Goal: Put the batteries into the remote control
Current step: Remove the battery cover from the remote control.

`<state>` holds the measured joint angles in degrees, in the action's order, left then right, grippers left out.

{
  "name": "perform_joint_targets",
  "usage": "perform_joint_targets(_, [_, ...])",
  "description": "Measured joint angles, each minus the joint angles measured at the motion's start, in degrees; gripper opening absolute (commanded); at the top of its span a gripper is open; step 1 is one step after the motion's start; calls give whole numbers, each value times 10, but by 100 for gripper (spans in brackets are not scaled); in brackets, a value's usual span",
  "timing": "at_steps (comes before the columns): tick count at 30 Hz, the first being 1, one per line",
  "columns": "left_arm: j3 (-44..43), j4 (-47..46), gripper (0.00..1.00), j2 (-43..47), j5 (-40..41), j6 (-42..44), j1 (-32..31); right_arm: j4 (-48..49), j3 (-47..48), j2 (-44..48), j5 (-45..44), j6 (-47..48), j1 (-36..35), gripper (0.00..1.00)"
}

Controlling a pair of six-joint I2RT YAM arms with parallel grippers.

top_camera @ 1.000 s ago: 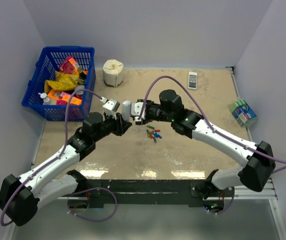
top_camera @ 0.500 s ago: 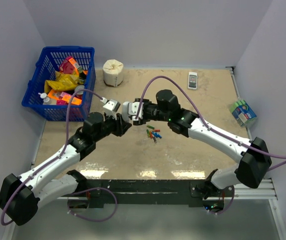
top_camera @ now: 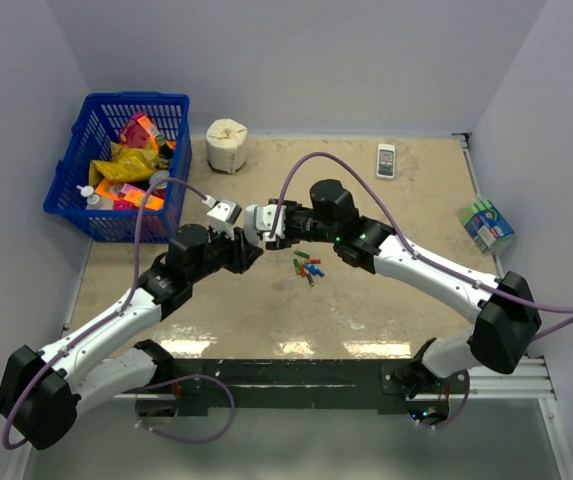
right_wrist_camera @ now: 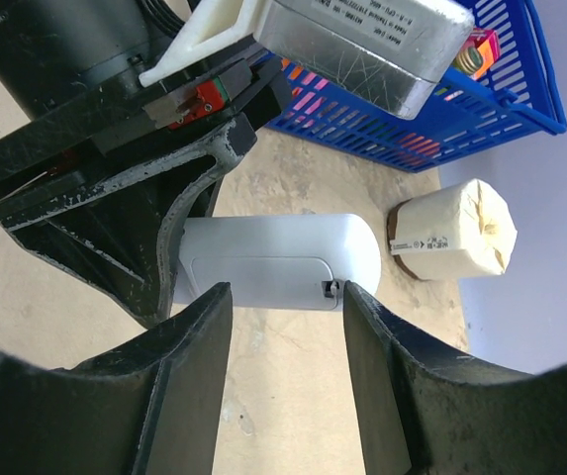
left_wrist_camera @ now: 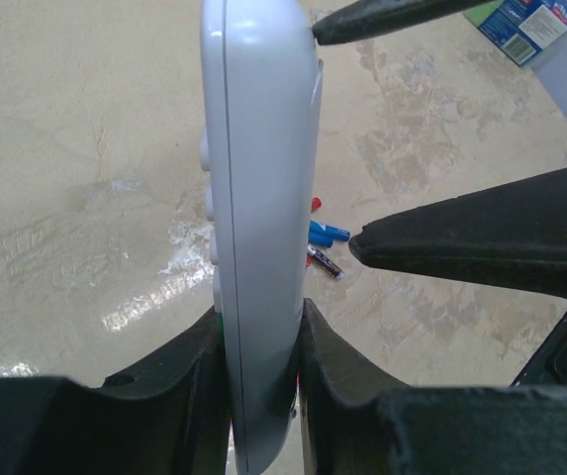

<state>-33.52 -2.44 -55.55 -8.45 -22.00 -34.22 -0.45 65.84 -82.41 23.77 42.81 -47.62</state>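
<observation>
The silver-white remote control (top_camera: 256, 222) is held up above the table, with my left gripper (top_camera: 245, 246) shut on its lower end. In the left wrist view the remote (left_wrist_camera: 258, 198) stands edge-on between the black fingers (left_wrist_camera: 179, 376). My right gripper (right_wrist_camera: 286, 292) is open and faces the remote's plain back (right_wrist_camera: 283, 259). Its two fingertips straddle the battery cover, the right one beside the small latch (right_wrist_camera: 330, 288). The batteries (top_camera: 308, 268) lie loose on the table below in green, red, blue and orange, and show under the remote (left_wrist_camera: 328, 237).
A blue basket (top_camera: 121, 160) of packets stands at the back left, with a paper roll (top_camera: 228, 145) beside it. A small white handset (top_camera: 386, 160) lies at the back right. A green-blue pack (top_camera: 486, 225) sits off the table's right edge.
My right arm has shifted a little to the left, closer to the remote's back. The left arm and the remote have stayed put.
</observation>
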Motion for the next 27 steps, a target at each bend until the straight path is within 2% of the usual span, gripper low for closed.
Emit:
perform_joint_targets(18, [0, 24, 0, -6, 10, -1, 1, -1, 0, -21, 15, -4, 2, 42])
perform_joint_targets(21, [0, 34, 0, -8, 13, -1, 1, 0, 0, -27, 17, -4, 3, 37])
perform_joint_targets(27, [0, 52, 0, -11, 19, 0, 1, 1, 0, -38, 17, -3, 5, 17])
